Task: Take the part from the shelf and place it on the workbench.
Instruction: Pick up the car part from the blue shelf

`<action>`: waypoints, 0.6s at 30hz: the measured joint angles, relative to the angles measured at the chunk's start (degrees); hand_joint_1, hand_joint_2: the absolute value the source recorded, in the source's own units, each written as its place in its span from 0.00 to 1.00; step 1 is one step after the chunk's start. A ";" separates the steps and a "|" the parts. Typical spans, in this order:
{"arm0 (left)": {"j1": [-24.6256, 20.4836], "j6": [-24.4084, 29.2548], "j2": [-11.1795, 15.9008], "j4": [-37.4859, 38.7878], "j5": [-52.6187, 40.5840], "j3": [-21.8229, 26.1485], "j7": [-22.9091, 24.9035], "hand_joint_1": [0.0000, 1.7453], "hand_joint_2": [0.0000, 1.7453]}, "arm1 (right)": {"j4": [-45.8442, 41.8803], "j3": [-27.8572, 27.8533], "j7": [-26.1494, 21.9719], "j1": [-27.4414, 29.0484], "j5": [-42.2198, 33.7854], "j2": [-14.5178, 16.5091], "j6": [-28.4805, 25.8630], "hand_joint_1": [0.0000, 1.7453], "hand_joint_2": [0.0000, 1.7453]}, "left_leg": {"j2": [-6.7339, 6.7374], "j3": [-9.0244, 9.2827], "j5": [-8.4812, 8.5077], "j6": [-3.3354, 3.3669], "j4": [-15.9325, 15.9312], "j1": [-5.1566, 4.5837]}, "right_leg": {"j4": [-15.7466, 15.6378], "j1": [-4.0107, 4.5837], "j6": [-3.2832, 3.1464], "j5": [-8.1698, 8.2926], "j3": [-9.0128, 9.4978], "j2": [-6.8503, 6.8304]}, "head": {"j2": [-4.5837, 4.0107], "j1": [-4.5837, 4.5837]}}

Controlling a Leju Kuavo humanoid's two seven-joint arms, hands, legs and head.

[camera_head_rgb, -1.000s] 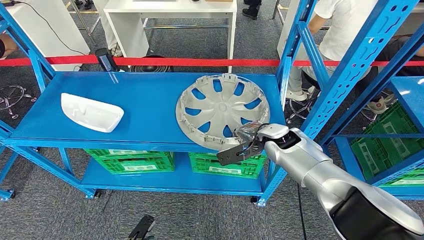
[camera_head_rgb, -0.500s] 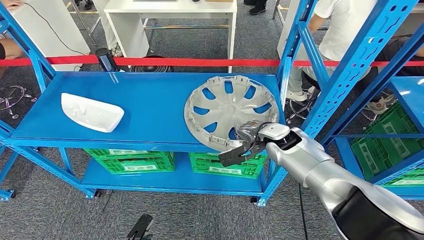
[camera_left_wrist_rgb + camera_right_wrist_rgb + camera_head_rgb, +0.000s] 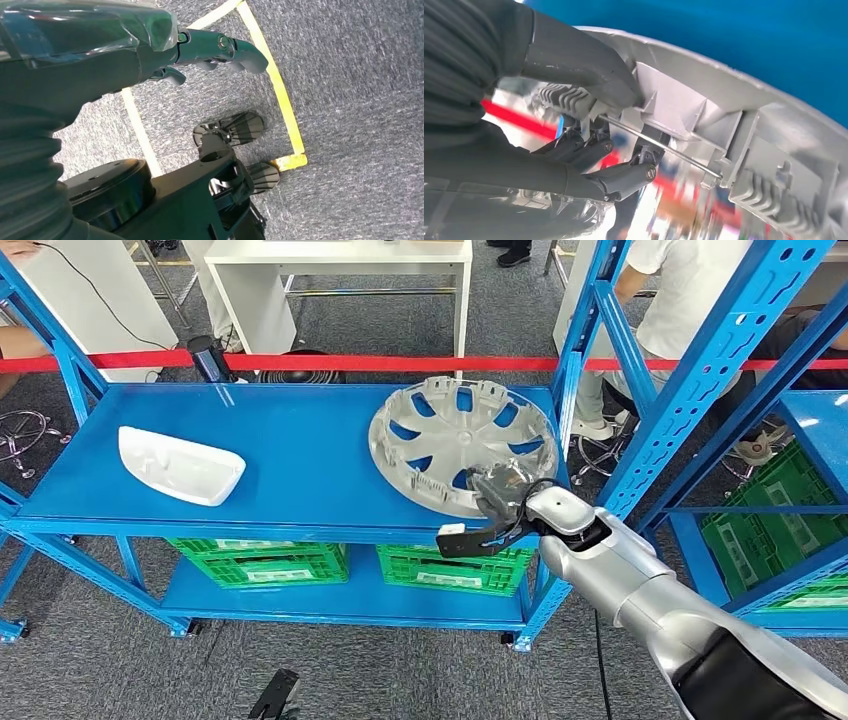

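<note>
From the head view, the big silver wheel cover (image 3: 462, 445) sat on the blue shelf (image 3: 290, 455), near its right end. Its far edge was tipped up off the shelf, higher than its near edge. It tilted like that because the right hand (image 3: 497, 508) held it by the near rim, at the shelf's front edge. I think the hand was lifting it that way so it could come off the shelf. A white plastic part (image 3: 180, 464) lay flat by the shelf's left end, well apart from the hand. Green crates (image 3: 260, 562) stood on the lower shelf.

From the left wrist view, the left hand (image 3: 205, 52) hung over the grey carpet (image 3: 360, 100). It held nothing. Its fingers (image 3: 240, 50) were partly bent, and I could not tell if they were apart or closed.

From the right wrist view, the right hand's thumb (image 3: 589, 65) pressed on the rim of the wheel cover (image 3: 744, 130). The dark fingers (image 3: 624, 175) curled under the rim on the other side. So the rim was pinched between them, with the blue shelf behind it.
</note>
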 joint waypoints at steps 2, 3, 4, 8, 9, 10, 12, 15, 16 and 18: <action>0.22 0.47 -0.13 0.00 0.04 0.03 -0.42 0.00 1.00 | -2.09 -2.99 -0.82 0.98 0.51 -0.34 -5.82 1.00 1.00 | -0.01 -0.07 0.00 0.00 0.01 0.00 | 0.00 0.00 0.00 0.00 -0.07 -0.01 | 0.00 0.00; 0.27 0.67 -0.20 0.00 0.03 0.06 -0.54 0.00 1.00 | -3.23 -4.52 -1.37 1.63 0.67 -0.49 -8.18 1.00 1.00 | -0.02 -0.12 -0.01 0.00 0.01 0.00 | 0.00 0.00 0.00 0.00 -0.12 -0.01 | 0.00 0.01; 0.30 0.80 -0.29 0.00 0.01 0.08 -0.61 0.00 1.00 | -4.44 -6.08 -1.96 2.34 0.81 -0.60 -10.26 1.00 1.00 | -0.03 -0.18 -0.01 0.00 0.01 0.00 | 0.00 0.00 0.00 0.00 -0.18 -0.01 | 0.00 0.01; 0.32 0.97 -0.60 0.00 -0.05 0.11 -0.84 0.00 1.00 | -8.73 -11.72 -4.46 4.96 1.14 -0.72 -16.29 1.00 1.00 | -0.09 -0.35 -0.01 0.00 0.01 0.01 | 0.00 0.00 0.00 0.00 -0.33 -0.02 | 0.00 0.01; 0.32 0.98 -0.66 0.00 -0.08 0.12 -0.91 0.00 1.00 | -9.59 -12.97 -5.06 5.42 1.13 -0.72 -17.29 1.00 1.00 | -0.11 -0.36 -0.01 0.00 0.01 0.01 | 0.00 0.00 0.00 0.00 -0.34 -0.02 | 0.00 0.01; 0.32 0.99 -0.70 0.00 -0.10 0.13 -0.99 0.00 1.00 | -10.44 -14.20 -5.60 5.87 1.03 -0.71 -18.13 1.00 1.00 | -0.11 -0.38 -0.01 0.01 0.01 0.01 | 0.00 0.00 0.00 0.00 -0.35 -0.03 | 0.01 0.01; 0.32 1.03 -0.76 0.00 -0.21 0.13 -1.10 0.00 1.00 | -12.08 -16.49 -6.56 6.84 0.38 -0.67 -19.48 1.00 1.00 | -0.10 -0.40 -0.01 0.01 0.01 0.01 | 0.00 0.00 0.01 0.00 -0.37 -0.03 | 0.00 0.01; 0.31 1.17 -0.81 0.00 -0.41 0.13 -1.15 0.00 1.00 | -14.69 -19.71 -7.83 8.38 -1.28 -0.54 -21.05 1.00 1.00 | -0.10 -0.44 -0.01 0.01 0.01 0.00 | 0.00 -0.01 0.01 0.00 -0.41 -0.03 | -0.01 0.00; 0.31 1.26 -0.84 0.00 -0.45 0.13 -1.15 0.00 1.00 | -15.55 -20.65 -8.04 8.80 -1.81 -0.49 -21.34 1.00 1.00 | -0.10 -0.45 -0.01 0.01 0.01 0.00 | 0.00 -0.01 0.00 0.00 -0.43 -0.03 | 0.00 0.00; 0.31 1.42 -0.89 0.00 -0.56 0.13 -1.15 0.00 1.00 | -17.10 -22.30 -8.19 9.56 -2.85 -0.38 -21.80 1.00 1.00 | -0.10 -0.46 0.00 0.01 0.01 0.00 | 0.00 0.00 0.00 0.00 -0.45 -0.03 | 0.01 0.01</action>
